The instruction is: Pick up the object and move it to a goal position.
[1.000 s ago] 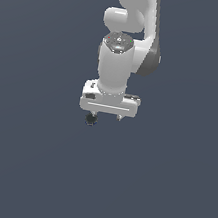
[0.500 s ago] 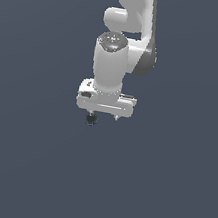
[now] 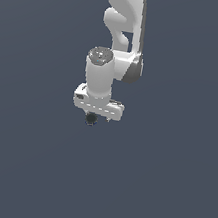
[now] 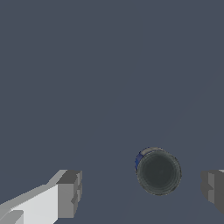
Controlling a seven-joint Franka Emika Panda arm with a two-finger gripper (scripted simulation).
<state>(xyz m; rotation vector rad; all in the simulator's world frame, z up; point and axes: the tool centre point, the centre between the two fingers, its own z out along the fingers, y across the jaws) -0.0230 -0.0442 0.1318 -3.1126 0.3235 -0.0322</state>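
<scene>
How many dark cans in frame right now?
1. The dark can sits between the open end effector fingers in the wrist view, touching neither. In the exterior view it shows just below the white hand. The arm could hide others.

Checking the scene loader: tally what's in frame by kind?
Dark can: 1
Robot arm: 1
Gripper: 1, jaws apart with the can between them, touching neither
Total: 3

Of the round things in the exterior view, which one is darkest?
The small near-black can just under the end effector; the round joint cap above is larger and grey.
</scene>
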